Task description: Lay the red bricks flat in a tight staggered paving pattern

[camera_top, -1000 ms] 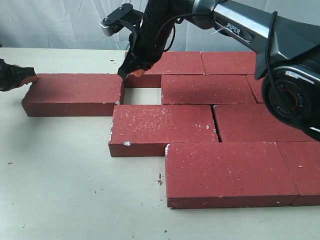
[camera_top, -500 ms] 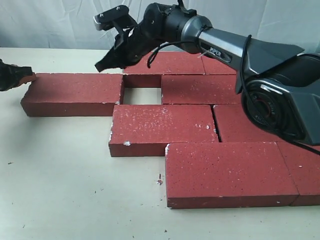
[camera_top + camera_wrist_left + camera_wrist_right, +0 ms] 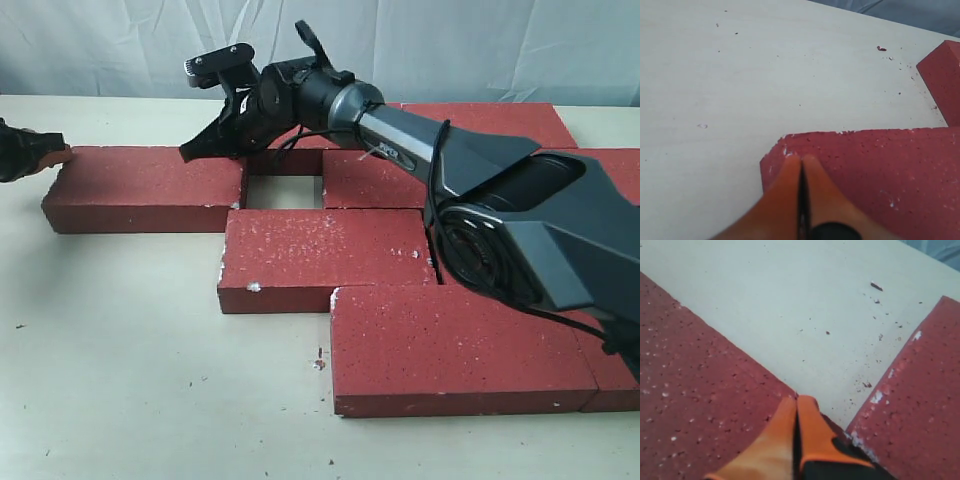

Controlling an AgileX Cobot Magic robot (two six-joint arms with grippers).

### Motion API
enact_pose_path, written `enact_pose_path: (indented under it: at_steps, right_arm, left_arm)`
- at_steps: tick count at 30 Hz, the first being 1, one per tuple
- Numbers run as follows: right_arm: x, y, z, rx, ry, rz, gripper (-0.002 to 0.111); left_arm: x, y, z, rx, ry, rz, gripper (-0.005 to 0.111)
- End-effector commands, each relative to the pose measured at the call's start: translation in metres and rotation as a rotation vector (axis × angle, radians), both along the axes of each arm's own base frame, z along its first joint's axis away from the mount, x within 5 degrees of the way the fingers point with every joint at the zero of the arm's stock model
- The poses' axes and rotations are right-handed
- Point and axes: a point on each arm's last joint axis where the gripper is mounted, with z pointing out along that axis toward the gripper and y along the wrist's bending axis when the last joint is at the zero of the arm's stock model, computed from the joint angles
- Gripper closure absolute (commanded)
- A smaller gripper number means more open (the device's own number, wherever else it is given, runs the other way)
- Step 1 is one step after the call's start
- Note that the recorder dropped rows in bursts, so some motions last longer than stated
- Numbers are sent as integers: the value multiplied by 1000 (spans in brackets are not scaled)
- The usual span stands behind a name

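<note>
left arm (image 3: 20,150): jaws pressed together | right arm (image 3: 400,135): stretched leftward, jaws pressed together

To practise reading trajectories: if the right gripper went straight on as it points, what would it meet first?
Probably the top of the leftmost brick, close under the right gripper; depth near its far edge is unclear.

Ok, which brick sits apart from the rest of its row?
The far-left brick, beside the left tool: a square of bare table separates it from its row neighbour, while the others lie close together.
</note>
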Motion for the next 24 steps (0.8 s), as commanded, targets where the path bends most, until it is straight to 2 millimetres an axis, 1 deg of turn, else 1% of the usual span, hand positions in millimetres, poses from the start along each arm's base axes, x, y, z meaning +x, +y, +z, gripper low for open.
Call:
enact_pose_path:
  at_steps: [1,4,10,17,20,23,24]
  right_arm:
    - [-3,6,-4,-21,-9,-14,109]
    - [-8,7,-6,-49,27,-2,109]
    - [-17,8,6,-91,66,18,109]
    - [-14,7,21,-93,-8,18,109]
    - [-13,3,34,-96,-25,13,109]
    - [-18,-3,55,-125,-7,23,109]
    - [-23,-7,65,-175,0,53,109]
  left_arm:
    - [-1,-6,-1,-28,-6,-40,107]
    - [-2,-5,-2,-18,-2,-43,107]
    - [-4,7,-4,2,9,-10,107]
    - [-4,9,-4,7,10,-7,107]
    - [-4,10,-4,13,14,-4,107]
    - [-7,12,-7,28,56,-4,107]
    - [-9,14,-6,32,69,-9,107]
